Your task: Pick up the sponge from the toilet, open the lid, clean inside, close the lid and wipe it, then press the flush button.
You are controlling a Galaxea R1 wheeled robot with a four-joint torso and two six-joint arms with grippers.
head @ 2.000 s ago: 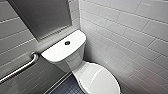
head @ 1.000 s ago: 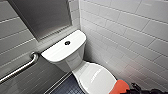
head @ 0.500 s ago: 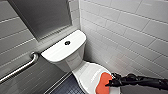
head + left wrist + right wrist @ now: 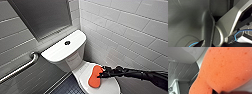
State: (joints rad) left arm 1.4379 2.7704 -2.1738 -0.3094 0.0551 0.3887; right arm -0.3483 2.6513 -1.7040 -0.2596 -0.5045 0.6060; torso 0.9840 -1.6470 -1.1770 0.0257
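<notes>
Sponge (image 4: 95, 76) sat on the closed lid (image 4: 108, 86), toward its back, right gripper (image 4: 101, 74) clamped on one sponge edge, probably to press the broad face flat on the lid for wiping.

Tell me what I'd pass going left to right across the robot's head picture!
grab bar → flush button → sponge → right arm
</notes>
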